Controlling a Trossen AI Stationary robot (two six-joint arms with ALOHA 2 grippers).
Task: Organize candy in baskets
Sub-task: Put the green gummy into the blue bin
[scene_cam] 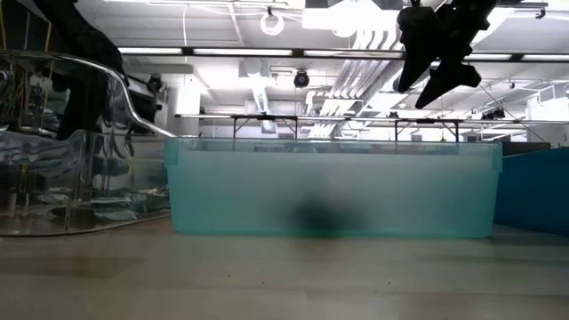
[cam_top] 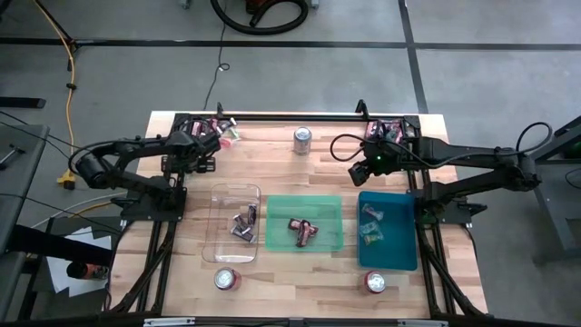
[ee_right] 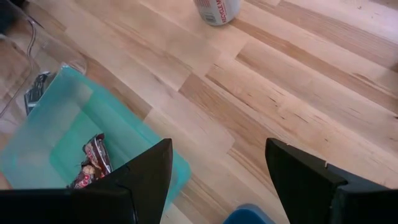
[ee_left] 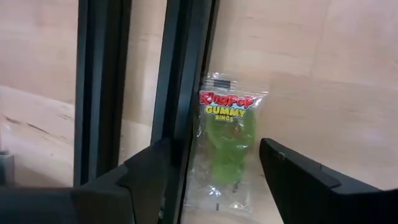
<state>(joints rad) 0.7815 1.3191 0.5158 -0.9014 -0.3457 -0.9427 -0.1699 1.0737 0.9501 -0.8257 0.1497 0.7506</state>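
Three baskets stand in a row: a clear one holding dark-wrapped candy, a green one holding maroon candy, and a teal-blue one holding light green candy. My left gripper is at the far left corner, pointing steeply down. Its open fingers stand on either side of a clear packet of green gummy rings, which lies flat on the wood beside a black frame bar. My right gripper hangs open and empty above the table, between the green and blue baskets.
Black frame rails run along both sides and the far edge of the table. More candy lies at the far left and far right corners. Three cans stand at the far middle, near left and near right.
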